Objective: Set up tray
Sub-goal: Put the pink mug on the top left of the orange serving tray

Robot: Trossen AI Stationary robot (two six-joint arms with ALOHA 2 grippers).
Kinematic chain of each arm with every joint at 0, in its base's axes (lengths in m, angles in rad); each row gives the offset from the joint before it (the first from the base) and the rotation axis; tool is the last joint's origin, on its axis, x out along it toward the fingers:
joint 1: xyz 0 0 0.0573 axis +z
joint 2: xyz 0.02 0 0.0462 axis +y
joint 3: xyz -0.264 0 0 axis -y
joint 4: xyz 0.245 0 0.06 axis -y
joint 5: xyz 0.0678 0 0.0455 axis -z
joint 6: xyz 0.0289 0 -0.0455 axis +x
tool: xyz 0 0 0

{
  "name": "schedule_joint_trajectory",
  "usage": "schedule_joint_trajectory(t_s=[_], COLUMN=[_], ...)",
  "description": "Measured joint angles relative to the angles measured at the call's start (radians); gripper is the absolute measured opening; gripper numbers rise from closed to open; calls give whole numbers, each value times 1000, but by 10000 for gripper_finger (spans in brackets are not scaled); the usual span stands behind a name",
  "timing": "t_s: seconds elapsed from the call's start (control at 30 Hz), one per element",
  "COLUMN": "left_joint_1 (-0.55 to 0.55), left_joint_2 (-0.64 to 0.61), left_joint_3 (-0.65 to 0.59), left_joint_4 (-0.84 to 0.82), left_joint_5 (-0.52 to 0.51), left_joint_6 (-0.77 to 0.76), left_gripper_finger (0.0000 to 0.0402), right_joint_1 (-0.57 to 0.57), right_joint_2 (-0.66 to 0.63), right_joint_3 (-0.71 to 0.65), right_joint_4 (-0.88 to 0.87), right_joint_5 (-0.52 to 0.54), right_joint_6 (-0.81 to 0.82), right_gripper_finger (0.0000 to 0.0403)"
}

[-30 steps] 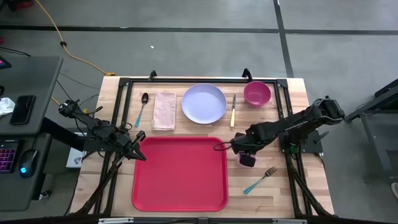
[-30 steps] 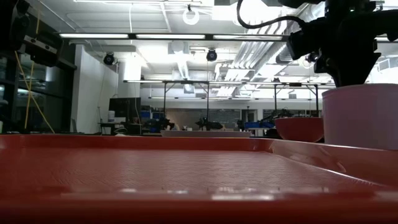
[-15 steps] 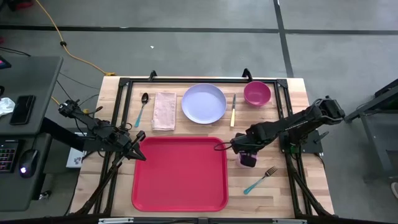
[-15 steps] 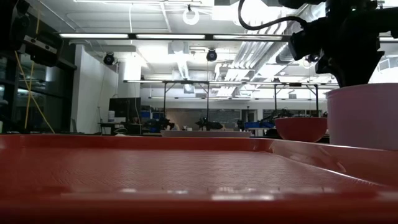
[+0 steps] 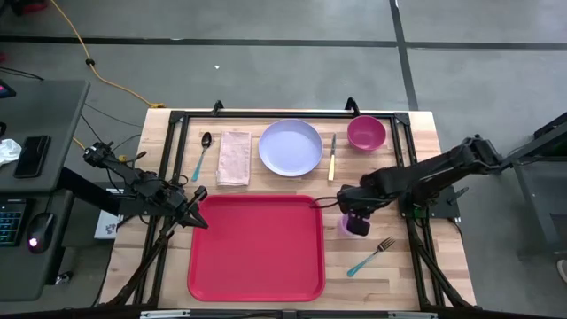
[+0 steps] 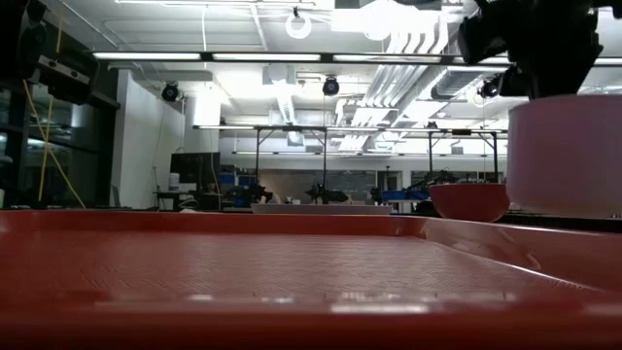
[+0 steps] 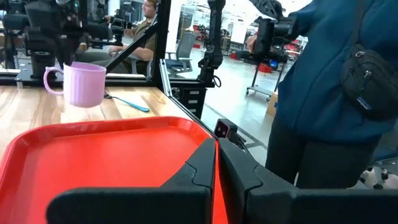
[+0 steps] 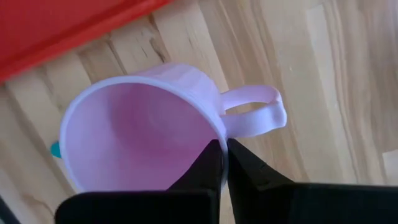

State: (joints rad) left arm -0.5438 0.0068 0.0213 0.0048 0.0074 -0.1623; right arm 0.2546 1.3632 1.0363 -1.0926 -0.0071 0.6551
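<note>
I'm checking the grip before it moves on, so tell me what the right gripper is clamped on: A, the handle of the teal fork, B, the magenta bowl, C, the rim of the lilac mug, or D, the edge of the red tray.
C: the right gripper is shut across the wall of the lilac mug at its rim, one finger inside and one outside, beside the red tray.
</note>
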Motion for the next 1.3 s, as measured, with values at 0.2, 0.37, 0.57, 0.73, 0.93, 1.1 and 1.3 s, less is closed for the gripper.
schedule_joint_trajectory(t_s=[0.2,0.37,0.57,0.73,0.93,1.1,1.3], left_joint_1=[0,0,0,0,0,0,0], left_joint_2=[0,0,0,0,0,0,0], left_joint_3=[0,0,0,0,0,0,0], left_joint_4=[1,14,119,198,281,312,331], left_joint_5=[0,-1,-74,-162,-202,-211,-310], left_joint_6=[0,0,0,0,-3,5,-5], left_gripper_finger=[49,49,49,49,49,49,49], right_joint_1=[0,1,0,-4,-44,-81,-105], right_joint_2=[-51,-65,-62,-62,-62,-62,-62], right_joint_3=[0,6,39,70,91,91,91], right_joint_4=[4,17,77,129,175,234,264], right_joint_5=[-16,-27,-21,-2,-34,-73,-90], right_joint_6=[22,19,-29,-80,-147,-209,-245], right_gripper_finger=[0,0,0,0,0,0,0])
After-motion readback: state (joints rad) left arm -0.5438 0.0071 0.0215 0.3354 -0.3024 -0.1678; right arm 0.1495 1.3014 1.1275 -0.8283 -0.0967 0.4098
